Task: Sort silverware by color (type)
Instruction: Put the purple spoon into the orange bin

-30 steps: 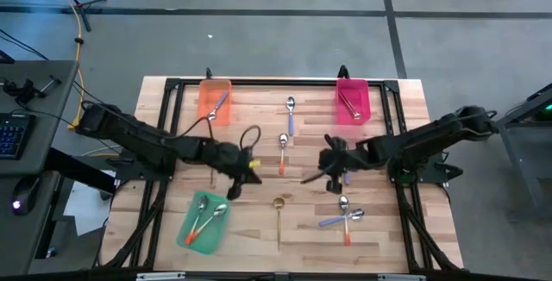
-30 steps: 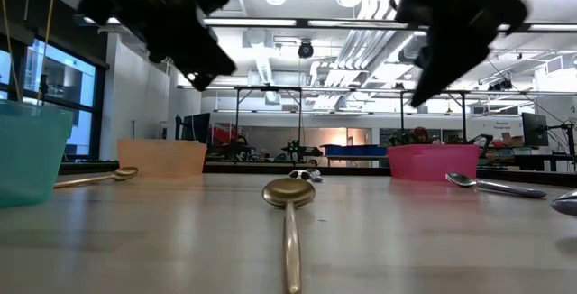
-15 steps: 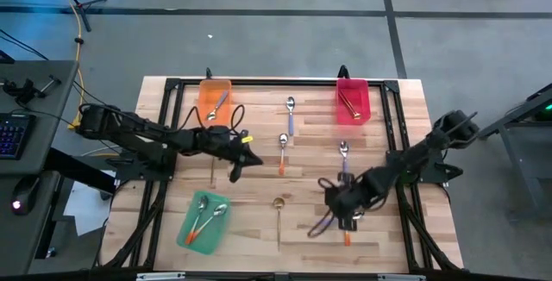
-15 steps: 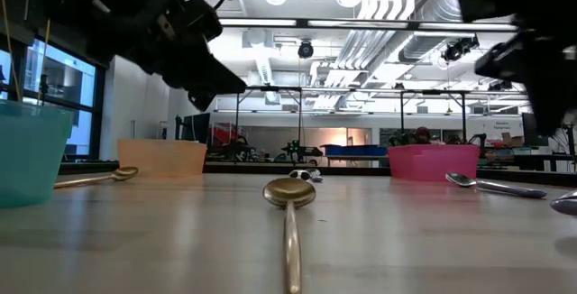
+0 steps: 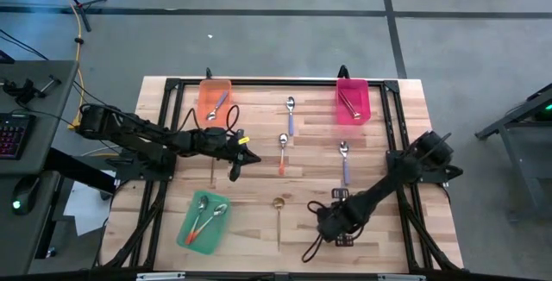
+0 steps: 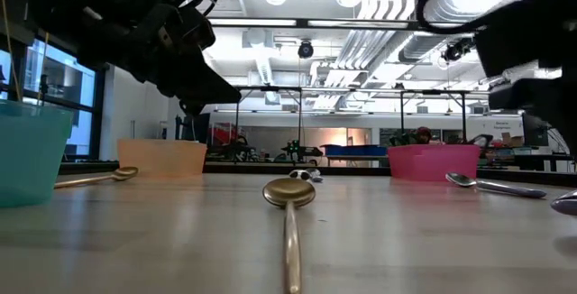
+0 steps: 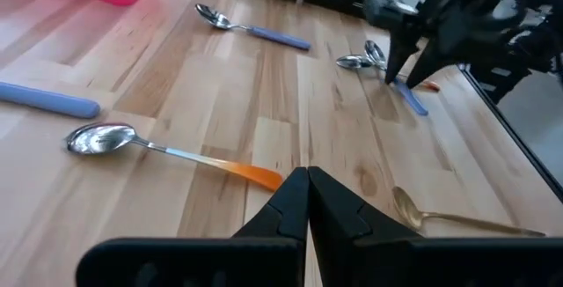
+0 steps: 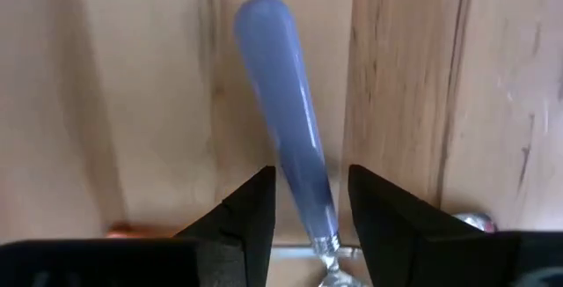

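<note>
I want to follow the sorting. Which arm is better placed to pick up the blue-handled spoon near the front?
The right. Its open right gripper already straddles the blue-handled spoon; the shut left gripper hangs farther back on the table's other side.

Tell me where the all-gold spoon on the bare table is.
In the high view the gold spoon lies near the table's front edge, about midway between the green tray and the right pincer.

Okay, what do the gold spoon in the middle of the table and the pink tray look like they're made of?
The gold spoon looks like metal with a polished gold finish: its bowl throws bright highlights in the low view. The pink tray looks like moulded plastic: an even, saturated colour with thin, slightly see-through walls. Neither can be confirmed by look alone.
</note>
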You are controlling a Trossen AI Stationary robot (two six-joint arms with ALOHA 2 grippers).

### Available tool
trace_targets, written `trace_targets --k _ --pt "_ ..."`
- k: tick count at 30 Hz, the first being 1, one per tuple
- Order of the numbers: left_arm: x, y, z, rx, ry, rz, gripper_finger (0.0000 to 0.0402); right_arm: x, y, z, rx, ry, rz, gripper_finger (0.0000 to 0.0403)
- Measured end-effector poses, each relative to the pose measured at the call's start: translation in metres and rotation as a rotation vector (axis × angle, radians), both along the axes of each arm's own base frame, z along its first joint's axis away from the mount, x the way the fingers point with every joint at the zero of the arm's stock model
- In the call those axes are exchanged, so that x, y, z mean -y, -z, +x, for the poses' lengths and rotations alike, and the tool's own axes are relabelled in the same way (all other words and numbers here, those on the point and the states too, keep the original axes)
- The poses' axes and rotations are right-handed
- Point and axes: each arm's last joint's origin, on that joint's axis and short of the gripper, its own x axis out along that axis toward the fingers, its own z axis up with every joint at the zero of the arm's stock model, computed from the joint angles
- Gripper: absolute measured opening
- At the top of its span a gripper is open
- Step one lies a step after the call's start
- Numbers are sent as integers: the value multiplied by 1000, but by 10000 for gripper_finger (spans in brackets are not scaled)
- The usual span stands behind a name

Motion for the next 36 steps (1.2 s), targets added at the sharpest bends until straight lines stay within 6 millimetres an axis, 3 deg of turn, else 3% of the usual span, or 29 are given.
trace_targets --k 5,11,14,20,25,29,36 --pt "0 0 0 0 -7 3 0 2 6 5 -14 6 -4 111" --pt "-1 0 0 1 -18 8 0 7 5 9 -20 -17 8 21" --pt "-1 -2 1 22 -26 12 0 7 2 12 -24 -45 12 20" --pt "-2 -4 2 50 -48 21 0 14 -34 27 76 -69 58 13" --pt "-1 -6 2 70 -28 42 1 38 -79 28 297 -67 -42 9" --pt "0 -9 3 108 -18 61 22 64 -98 34 575 -69 -141 0" --pt "13 -19 6 209 30 115 94 120 -86 54 1050 -28 -133 0"
